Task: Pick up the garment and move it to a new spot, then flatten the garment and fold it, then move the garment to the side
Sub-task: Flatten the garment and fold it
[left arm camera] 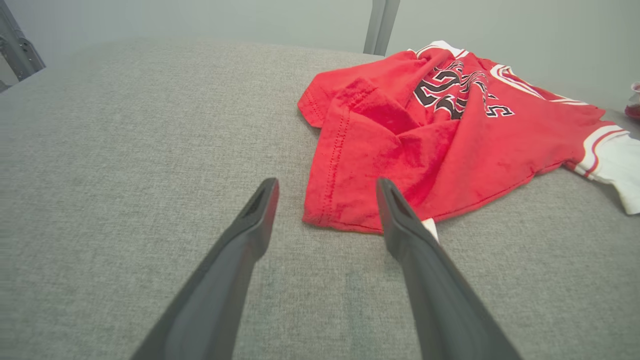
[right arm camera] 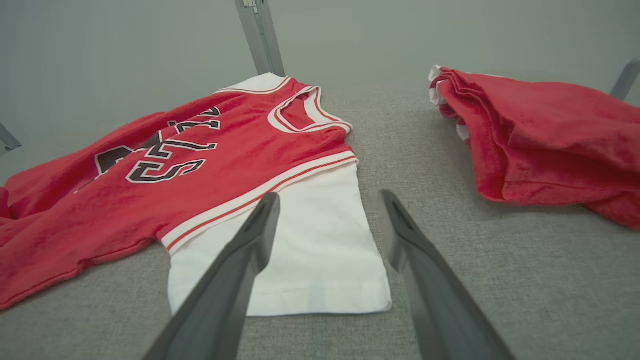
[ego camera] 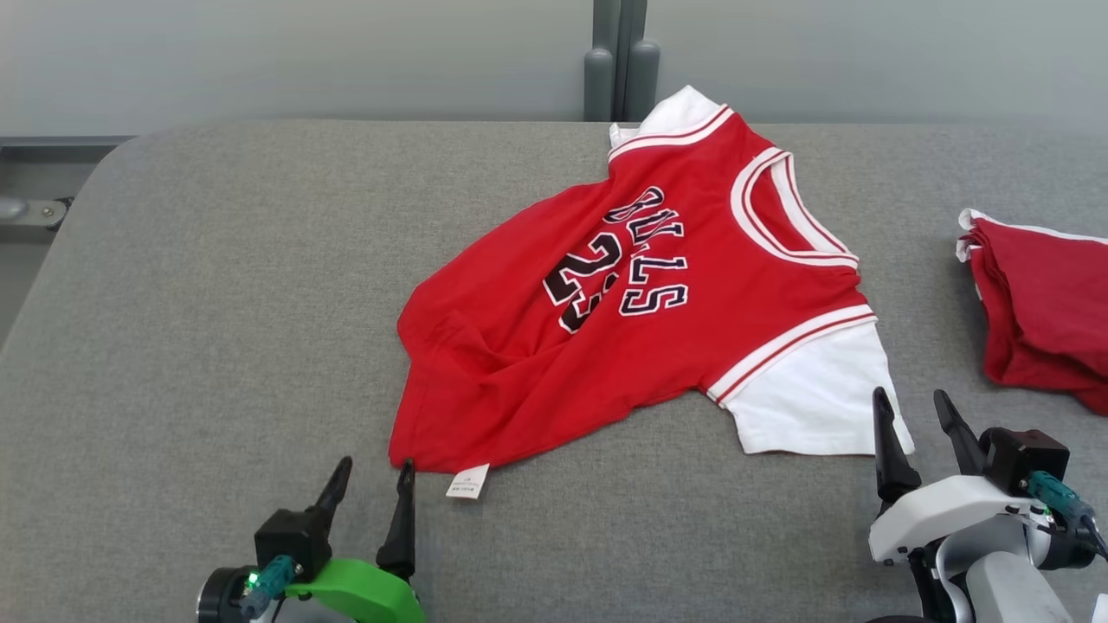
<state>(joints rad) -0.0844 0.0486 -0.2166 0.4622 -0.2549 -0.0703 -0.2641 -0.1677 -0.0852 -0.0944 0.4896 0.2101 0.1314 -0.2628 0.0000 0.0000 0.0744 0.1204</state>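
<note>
Red jersey cloth with white trim and black lettering spreads over the middle of the grey, felt-covered desk (ego camera: 216, 303). The garment (ego camera: 640, 320) lies front up and only partly flattened, with its collar toward the far right and its hem toward the near left, where the fabric bunches into soft folds. One white sleeve (ego camera: 814, 389) lies flat on the near right side. A small white label (ego camera: 467, 482) sticks out from under the hem corner.

The left tool (ego camera: 376, 465) sits low at the near left with its fingers spread apart, gripping nothing. One fingertip is just beside the hem corner, and I cannot tell whether it touches the cloth. In the left wrist view that finger crosses in front of the label.

The right tool (ego camera: 911, 395) is likewise spread and empty, at the outer edge of the sleeve. In the right wrist view one finger lies over the white sleeve (right arm camera: 310, 250) and the other over bare desk.

A second pile of red cloth (ego camera: 1047, 303) rests at the desk's right edge, apart from the garment.
</note>
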